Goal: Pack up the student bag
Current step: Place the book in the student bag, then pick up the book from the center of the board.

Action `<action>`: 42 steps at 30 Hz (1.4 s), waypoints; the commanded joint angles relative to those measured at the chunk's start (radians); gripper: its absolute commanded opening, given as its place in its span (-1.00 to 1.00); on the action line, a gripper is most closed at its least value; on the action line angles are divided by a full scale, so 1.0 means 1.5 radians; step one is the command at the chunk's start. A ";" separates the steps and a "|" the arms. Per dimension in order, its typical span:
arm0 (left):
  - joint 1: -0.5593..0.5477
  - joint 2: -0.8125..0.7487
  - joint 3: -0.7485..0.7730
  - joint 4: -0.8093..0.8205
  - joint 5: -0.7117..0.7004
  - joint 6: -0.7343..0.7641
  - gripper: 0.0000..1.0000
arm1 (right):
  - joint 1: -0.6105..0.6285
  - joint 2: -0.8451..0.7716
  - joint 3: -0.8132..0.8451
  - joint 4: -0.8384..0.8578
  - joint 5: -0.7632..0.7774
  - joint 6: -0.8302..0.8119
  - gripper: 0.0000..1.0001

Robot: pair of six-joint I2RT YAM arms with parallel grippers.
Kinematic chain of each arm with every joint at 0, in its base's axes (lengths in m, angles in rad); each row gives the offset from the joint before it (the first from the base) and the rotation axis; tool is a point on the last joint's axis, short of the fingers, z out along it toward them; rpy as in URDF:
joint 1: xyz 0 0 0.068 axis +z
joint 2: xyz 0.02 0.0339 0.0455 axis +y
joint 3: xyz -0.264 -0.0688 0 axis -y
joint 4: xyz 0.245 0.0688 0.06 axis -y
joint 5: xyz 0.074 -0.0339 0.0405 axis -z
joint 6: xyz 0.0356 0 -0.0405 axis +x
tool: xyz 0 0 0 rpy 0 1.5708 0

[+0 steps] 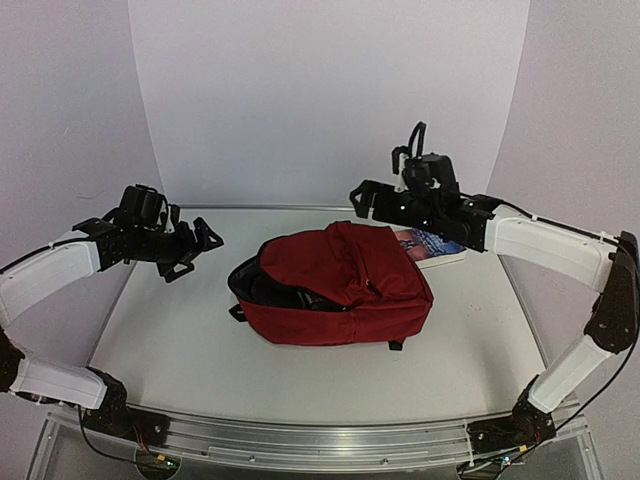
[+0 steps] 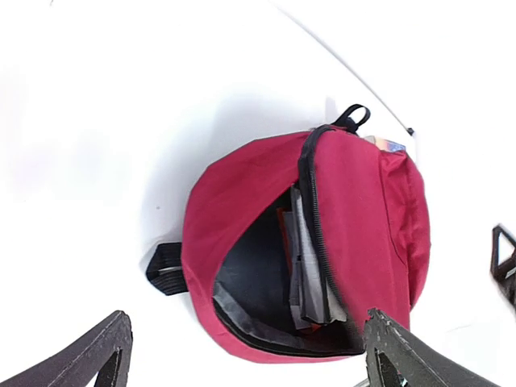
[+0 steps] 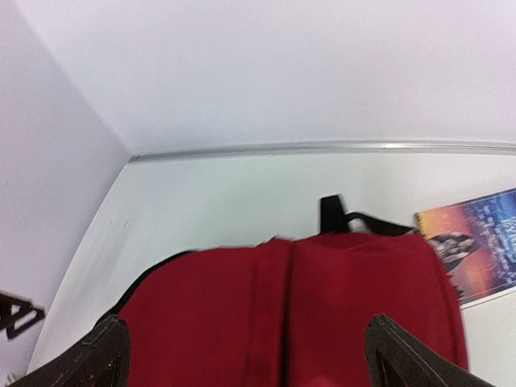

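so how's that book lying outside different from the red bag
The student bag is dark red fabric, soft and bulging; the book is flat with a colourful printed cover. The bag is far larger than the book. The bag lies unzipped with papers showing inside, while the book lies closed, cover up, partly hidden behind the bag in the top view. Both rest on the white table.

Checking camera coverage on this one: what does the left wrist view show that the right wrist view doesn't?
Left wrist only: the student bag's open mouth, with grey lining and papers inside. Right wrist only: the book's illustrated cover lying beside the bag; the left shows just a sliver of it. Both: the bag's red fabric and its black top handle.
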 commanded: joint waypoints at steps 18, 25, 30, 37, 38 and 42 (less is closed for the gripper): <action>0.041 -0.013 0.035 -0.050 0.032 0.016 0.99 | -0.483 0.287 -0.031 0.025 -0.129 0.085 0.75; 0.045 -0.026 0.038 -0.067 0.022 0.016 1.00 | -0.523 0.339 -0.023 0.074 -0.193 0.049 0.63; 0.045 -0.027 0.040 -0.072 0.022 0.014 0.99 | -0.542 0.363 -0.006 0.110 -0.229 0.035 0.47; 0.046 -0.033 0.035 -0.075 0.013 0.009 0.99 | -0.543 0.358 0.004 0.135 -0.308 0.025 0.18; 0.046 -0.033 0.034 -0.075 0.013 0.009 0.99 | -0.543 0.352 0.004 0.136 -0.320 0.028 0.14; 0.046 -0.032 0.027 -0.073 0.011 0.005 0.99 | -0.543 0.323 -0.001 0.137 -0.356 0.047 0.06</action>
